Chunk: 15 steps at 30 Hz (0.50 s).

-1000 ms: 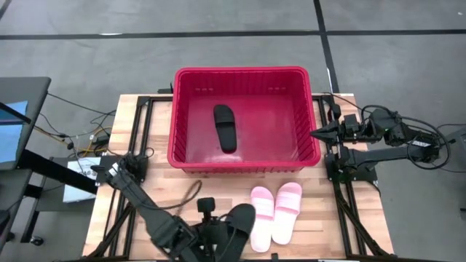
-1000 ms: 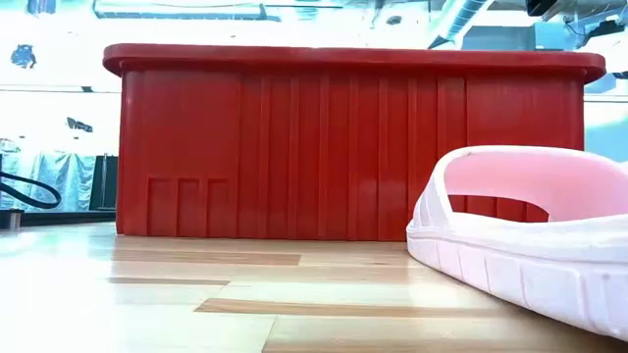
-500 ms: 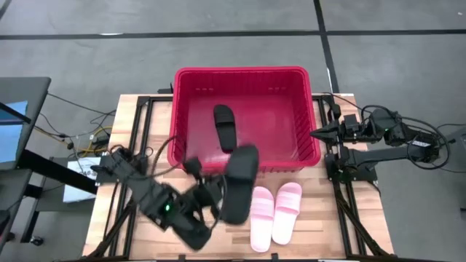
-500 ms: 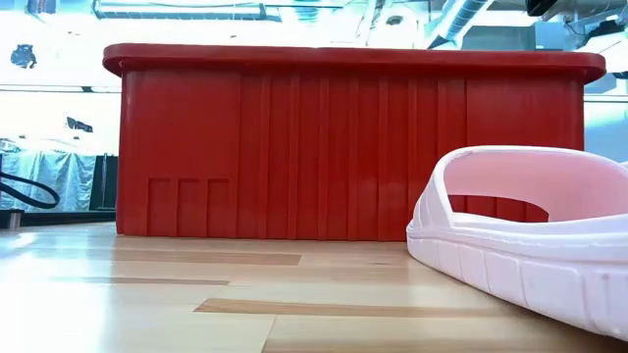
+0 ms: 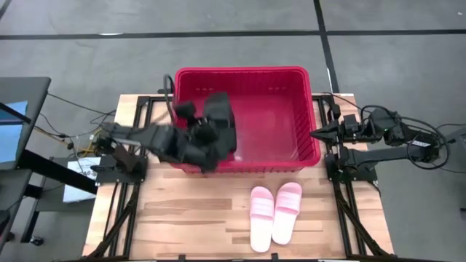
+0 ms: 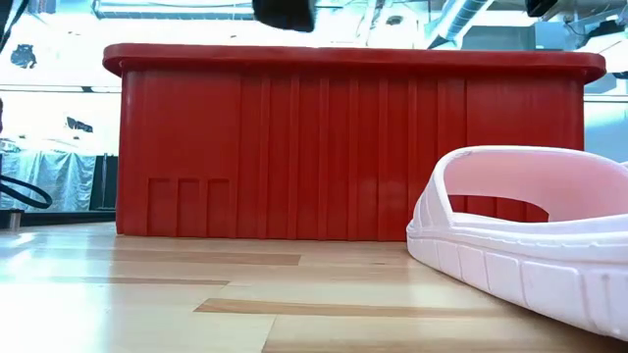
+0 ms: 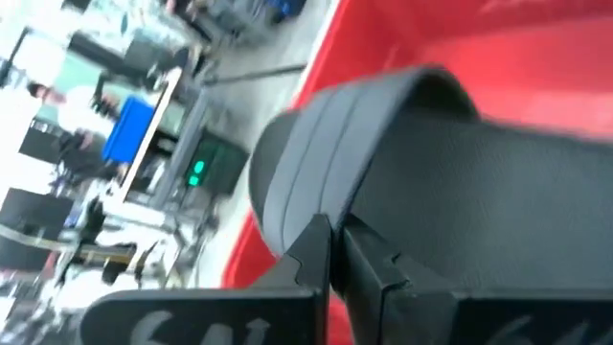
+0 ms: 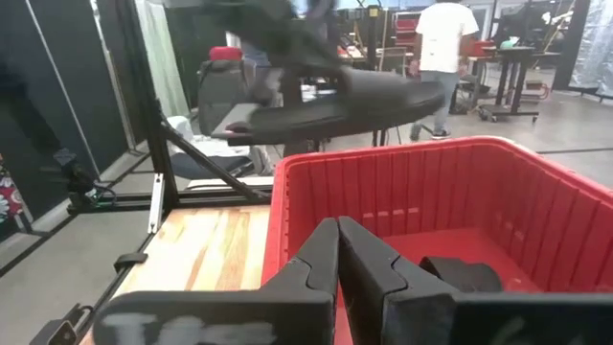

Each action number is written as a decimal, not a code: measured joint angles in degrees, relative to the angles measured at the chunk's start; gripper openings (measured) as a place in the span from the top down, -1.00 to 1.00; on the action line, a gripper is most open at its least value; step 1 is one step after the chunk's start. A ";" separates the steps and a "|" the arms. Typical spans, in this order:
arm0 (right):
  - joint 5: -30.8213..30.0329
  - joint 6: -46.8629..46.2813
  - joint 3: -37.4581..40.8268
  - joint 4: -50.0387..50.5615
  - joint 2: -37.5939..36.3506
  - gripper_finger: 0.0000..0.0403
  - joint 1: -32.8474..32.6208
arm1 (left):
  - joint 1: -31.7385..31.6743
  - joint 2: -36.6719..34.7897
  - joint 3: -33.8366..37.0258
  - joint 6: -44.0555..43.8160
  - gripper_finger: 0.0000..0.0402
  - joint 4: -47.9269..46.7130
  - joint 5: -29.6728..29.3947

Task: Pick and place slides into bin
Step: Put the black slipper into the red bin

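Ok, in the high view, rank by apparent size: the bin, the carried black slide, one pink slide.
1. bin, clearly largest.
2-3. black slide and a pink slide: too close to rank; the black one is raised, nearer the camera and partly hidden by the left gripper.

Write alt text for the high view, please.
The left tool holds a black slide over the red bin. Two pink slides lie side by side on the table; the right arm waits beside the bin.

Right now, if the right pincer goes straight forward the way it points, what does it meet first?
Either the rim of the large red plastic bin or something beyond it: the shut right pincer aims that way, but depth is unclear, so it may pass just over the rim toward the left arm or the matte black slide it carries.
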State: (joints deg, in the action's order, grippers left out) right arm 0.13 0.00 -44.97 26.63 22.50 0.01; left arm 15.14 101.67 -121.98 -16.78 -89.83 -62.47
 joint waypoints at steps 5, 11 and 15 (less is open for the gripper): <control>-0.01 -0.01 0.00 0.02 0.00 1.00 0.02 | -8.35 -10.75 13.61 6.25 1.00 4.07 2.46; 0.01 -0.01 0.00 0.01 -0.02 1.00 0.02 | -15.85 -24.03 31.38 23.09 1.00 28.44 11.52; 0.01 -0.01 0.00 0.03 -0.02 1.00 0.01 | -21.29 -28.59 41.51 33.66 1.00 43.89 19.27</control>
State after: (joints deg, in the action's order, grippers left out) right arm 0.14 -0.01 -44.97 26.65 22.49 0.02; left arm -6.14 73.08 -80.47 16.88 -45.94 -43.20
